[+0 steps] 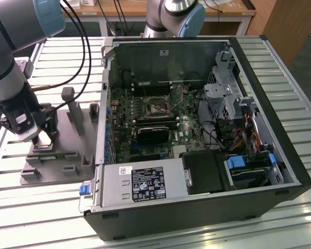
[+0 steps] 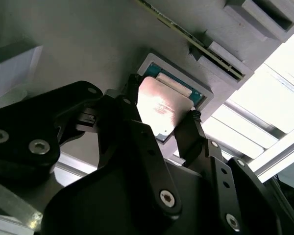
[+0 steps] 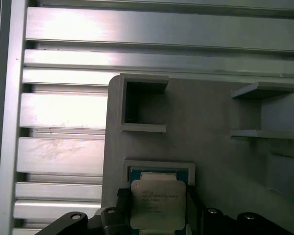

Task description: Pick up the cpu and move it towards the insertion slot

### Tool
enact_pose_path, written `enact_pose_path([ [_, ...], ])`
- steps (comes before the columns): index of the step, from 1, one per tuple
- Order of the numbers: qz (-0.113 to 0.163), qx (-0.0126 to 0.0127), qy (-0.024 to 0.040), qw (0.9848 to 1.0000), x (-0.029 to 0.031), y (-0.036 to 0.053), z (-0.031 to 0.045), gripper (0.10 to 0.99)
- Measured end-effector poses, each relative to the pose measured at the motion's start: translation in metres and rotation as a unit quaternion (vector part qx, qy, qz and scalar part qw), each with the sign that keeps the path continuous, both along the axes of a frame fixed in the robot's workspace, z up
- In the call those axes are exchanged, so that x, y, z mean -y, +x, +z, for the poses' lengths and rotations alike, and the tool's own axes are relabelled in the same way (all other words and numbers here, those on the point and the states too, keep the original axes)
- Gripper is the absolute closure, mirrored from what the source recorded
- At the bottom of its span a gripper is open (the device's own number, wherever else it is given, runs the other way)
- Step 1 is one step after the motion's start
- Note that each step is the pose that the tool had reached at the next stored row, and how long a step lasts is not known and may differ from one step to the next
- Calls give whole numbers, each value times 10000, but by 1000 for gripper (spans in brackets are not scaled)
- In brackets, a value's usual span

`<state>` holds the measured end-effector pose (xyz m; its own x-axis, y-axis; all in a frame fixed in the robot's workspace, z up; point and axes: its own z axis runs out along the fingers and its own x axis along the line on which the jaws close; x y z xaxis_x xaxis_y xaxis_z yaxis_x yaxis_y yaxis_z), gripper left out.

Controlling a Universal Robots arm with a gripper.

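The cpu is a small square chip with a shiny silver top. It sits at a pale-rimmed square pocket in the grey fixture plate, slightly raised over the pocket's near rim. My gripper has its black fingers pressed against two opposite edges of the chip, shut on it. In the exterior view, the gripper hangs over the plate at the exterior view's left. The insertion slot, a silvery-framed socket with a dark centre, lies on the motherboard inside the open computer case, well to the right of the gripper.
A green memory stick lies in a holder just in front of the gripper. Grey upright posts stand on the plate between gripper and case. The case wall, black cables and a second arm at the back border the space.
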<state>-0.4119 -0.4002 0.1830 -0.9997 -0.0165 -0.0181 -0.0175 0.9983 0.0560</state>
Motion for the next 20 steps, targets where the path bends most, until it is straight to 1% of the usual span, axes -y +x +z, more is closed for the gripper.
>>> enact_pose_path([
  [1, 0, 0, 0, 10000, 0, 0, 0, 545],
  [6, -1, 1, 0, 10000, 0, 0, 3, 545],
  [8, -1, 1, 1, 10000, 0, 0, 25, 545],
  [15, -1, 1, 0, 10000, 0, 0, 170, 545],
  [20, -1, 6, 1, 10000, 0, 1, 322, 545],
])
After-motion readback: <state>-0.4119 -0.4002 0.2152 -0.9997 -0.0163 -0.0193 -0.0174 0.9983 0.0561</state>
